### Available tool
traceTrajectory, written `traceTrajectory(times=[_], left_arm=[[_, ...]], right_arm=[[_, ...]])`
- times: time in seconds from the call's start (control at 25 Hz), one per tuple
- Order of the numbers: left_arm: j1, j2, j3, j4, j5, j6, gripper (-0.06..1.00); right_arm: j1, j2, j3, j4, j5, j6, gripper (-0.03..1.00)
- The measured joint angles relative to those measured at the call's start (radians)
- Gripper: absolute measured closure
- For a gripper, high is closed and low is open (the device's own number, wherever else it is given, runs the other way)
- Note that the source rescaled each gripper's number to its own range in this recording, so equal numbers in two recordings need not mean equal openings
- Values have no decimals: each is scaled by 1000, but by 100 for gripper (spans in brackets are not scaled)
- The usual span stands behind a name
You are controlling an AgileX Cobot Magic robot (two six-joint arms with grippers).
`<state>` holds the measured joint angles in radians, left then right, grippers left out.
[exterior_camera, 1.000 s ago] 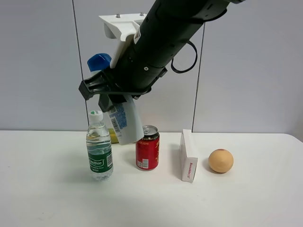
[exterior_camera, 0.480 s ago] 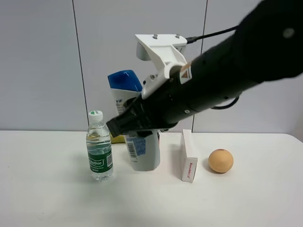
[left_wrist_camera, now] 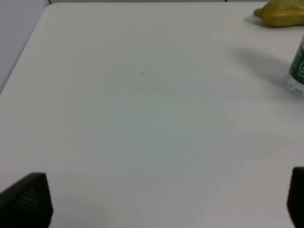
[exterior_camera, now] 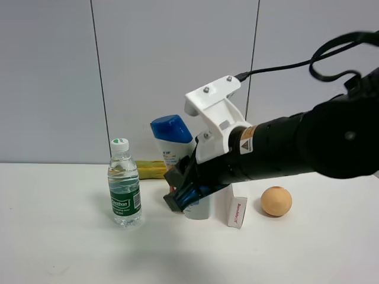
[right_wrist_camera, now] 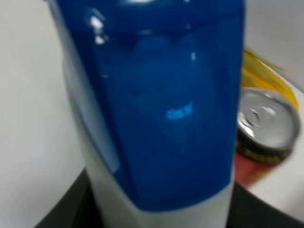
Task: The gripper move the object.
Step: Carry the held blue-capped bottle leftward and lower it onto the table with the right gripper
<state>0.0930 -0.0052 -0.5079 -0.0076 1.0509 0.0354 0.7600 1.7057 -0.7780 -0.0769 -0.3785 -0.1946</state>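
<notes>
While the right pincer (exterior_camera: 185,196) is clamped around the lower body of the white shampoo bottle (exterior_camera: 172,155), I cannot tell whether the bottle's base touches the counter (exterior_camera: 71,248). Its blue cap (exterior_camera: 172,128) leans toward the green-labelled water bottle (exterior_camera: 124,190), which stands near it on the left. A white box (exterior_camera: 235,208) stands just beside the shampoo bottle on the other side, with a round orange fruit (exterior_camera: 276,201) beyond it. From the right wrist, a red can (right_wrist_camera: 263,130) shows just behind the bottle. A yellow fruit (exterior_camera: 151,169) lies farther back. The left pincer (left_wrist_camera: 161,209) hovers over the counter, released, its fingers spread wide apart.
</notes>
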Motion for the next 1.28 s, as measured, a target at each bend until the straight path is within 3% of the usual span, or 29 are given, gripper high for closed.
traceTrajectory(times=[0.12, 0.6, 1.28], left_arm=[[0, 0, 0, 0, 0, 0, -6], [0, 0, 0, 0, 0, 0, -6], [0, 0, 0, 0, 0, 0, -6]], right_arm=[[0, 54, 0, -30, -93, 2, 96], [0, 175, -1, -32, -246, 54, 96], [-2, 291, 4, -8, -338, 62, 96]])
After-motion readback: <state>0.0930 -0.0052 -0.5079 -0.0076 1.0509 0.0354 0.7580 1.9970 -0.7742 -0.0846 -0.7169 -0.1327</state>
